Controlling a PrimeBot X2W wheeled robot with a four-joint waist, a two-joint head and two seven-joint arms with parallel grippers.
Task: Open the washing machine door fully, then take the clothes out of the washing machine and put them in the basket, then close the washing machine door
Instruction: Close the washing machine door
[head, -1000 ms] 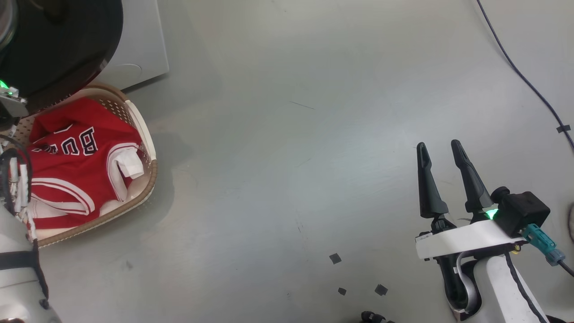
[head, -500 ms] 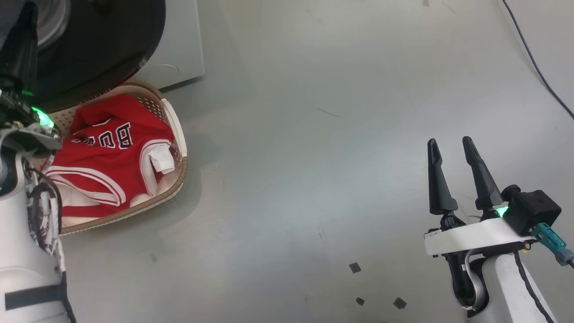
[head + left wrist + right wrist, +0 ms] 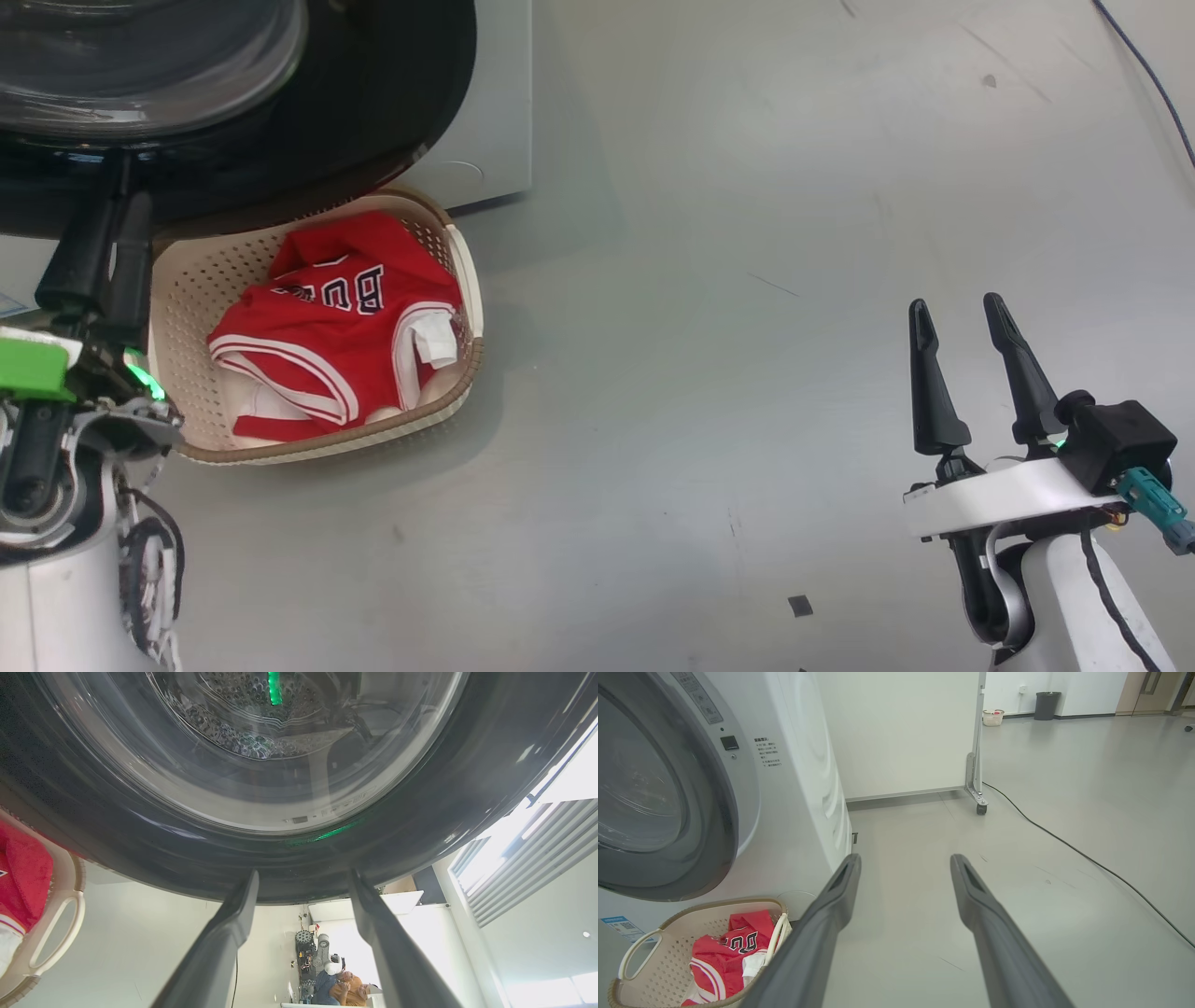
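- Clothes (image 3: 336, 327): the red jersey with white trim and dark lettering lies bunched inside the basket (image 3: 187, 280), left of centre in the head view. No part of it hangs over the rim.
- The basket stands on the floor (image 3: 700, 280) just in front of the washing machine (image 3: 794, 788), under the lower edge of the washing machine door (image 3: 373, 112).
- The door fills the upper left of the head view. At the left of the right wrist view it stands open, away from the white front. The steel drum shows through the glass in the left wrist view, with no red fabric visible in it.
- Left gripper (image 3: 303, 877): fingers spread apart with nothing between them, tips up against the door's black lower rim. Whether they touch it I cannot tell.
- Right gripper (image 3: 954, 301): fingers wide apart and empty, over bare floor at the lower right of the head view, well apart from machine and basket.
- Judgement: the unloading looks done but the door is still open, so closing it is still to come.
- Left to do: push the door shut and draw the left arm clear.
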